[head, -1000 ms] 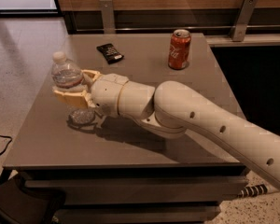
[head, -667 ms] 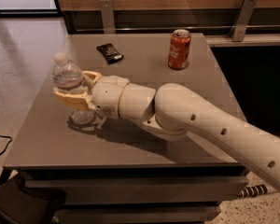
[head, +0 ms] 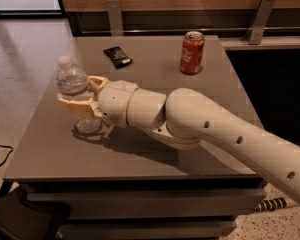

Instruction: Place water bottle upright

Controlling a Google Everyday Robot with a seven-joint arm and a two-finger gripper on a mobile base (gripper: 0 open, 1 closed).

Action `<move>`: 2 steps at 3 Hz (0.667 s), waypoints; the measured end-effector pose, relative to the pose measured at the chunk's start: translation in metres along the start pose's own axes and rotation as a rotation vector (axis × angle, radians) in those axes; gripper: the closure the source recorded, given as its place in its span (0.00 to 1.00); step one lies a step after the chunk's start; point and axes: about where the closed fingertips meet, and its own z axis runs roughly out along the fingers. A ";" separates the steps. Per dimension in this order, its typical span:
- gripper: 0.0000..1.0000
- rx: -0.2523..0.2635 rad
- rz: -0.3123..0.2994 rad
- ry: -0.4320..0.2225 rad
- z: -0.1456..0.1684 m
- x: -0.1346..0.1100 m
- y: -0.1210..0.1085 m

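The water bottle, clear and ribbed with a white cap, stands upright near the left edge of the grey table, its base resting on the surface. My gripper reaches in from the right at the end of the white arm. Its tan fingers sit on both sides of the bottle's middle, opening. The lower part of the bottle is partly hidden by the near finger.
A red soda can stands upright at the back right of the table. A small black packet lies at the back centre. A wooden wall with metal brackets runs behind the table. Floor lies to the left.
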 end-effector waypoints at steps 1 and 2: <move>0.32 -0.003 -0.001 0.000 0.001 -0.001 0.002; 0.02 -0.007 -0.003 -0.001 0.003 -0.001 0.003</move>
